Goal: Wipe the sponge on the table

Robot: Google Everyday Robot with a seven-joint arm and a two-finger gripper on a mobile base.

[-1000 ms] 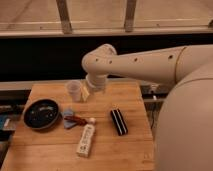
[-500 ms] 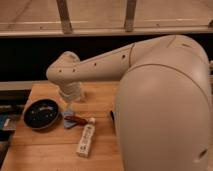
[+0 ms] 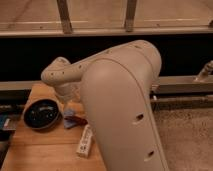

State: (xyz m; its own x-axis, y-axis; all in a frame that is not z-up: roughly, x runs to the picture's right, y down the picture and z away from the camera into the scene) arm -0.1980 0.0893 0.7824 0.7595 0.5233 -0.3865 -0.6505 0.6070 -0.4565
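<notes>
Filling the foreground: cream-coloured arm [image 3: 120, 110], its broad upper link covering the right half of the table [image 3: 35, 150].

Table: light-brown wooden planks, seen at lower left.

White oblong item [image 3: 84, 142]: lies on the wood near the front, partly behind the arm, its long axis running front to back.

Red-brown oblong object [image 3: 78, 122]: just behind the white item, lying roughly left to right.

Sponge [image 3: 68, 111]: on the table between the red-brown object and the black pan [image 3: 41, 114], touching the former. Small, pale blue, soft-looking. Only a patch shows, so its long axis and heading cannot be told.

Gripper [image 3: 69, 101]: at the arm's lower end, directly above the sponge; jaws part open, released. Contact with the sponge cannot be told.

Rear: dark wall band, metal rail [image 3: 100, 31], two upright posts.
</notes>
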